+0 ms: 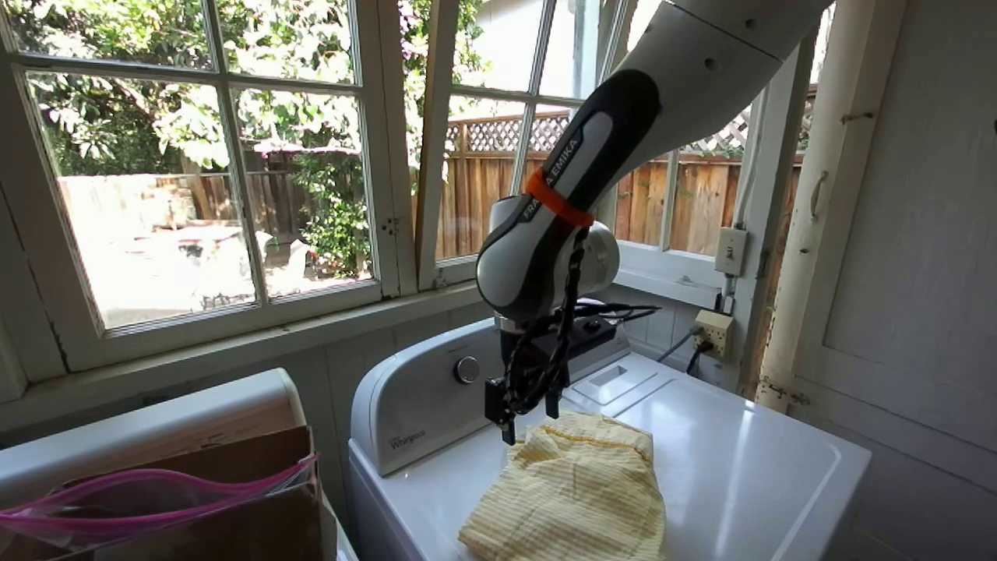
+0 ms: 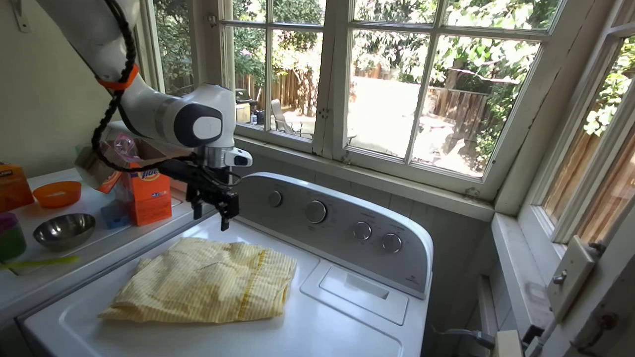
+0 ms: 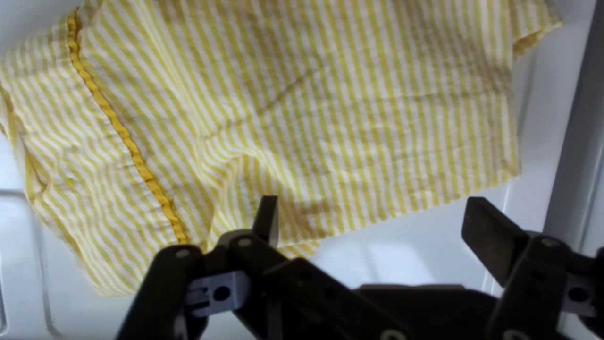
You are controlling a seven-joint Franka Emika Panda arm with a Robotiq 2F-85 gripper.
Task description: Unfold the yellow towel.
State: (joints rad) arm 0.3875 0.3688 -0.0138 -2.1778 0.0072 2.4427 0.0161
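The yellow towel [image 3: 358,104], a yellow-and-white striped cloth with a mustard trim line, lies rumpled and partly folded over on the white washer top. In both exterior views the towel [image 1: 580,499] [image 2: 198,282] spreads in front of the control panel, with a raised crease and uneven edges. My gripper [image 1: 531,422] [image 2: 211,220] hangs above the lid at the towel's panel-side edge. Its jaws stand wide apart with nothing between them. Seen from the wrist, the gripper [image 3: 373,202] has one finger over the towel's edge and the other over bare white lid.
Behind the towel rises the washer's grey control panel [image 2: 317,218] with its knobs, below the windows. On the neighbouring white machine stand an orange Tide box [image 2: 149,193], a metal bowl [image 2: 64,230] and an orange bowl [image 2: 57,193]. A cardboard box [image 1: 257,522] holds a pink-edged plastic bag [image 1: 156,499].
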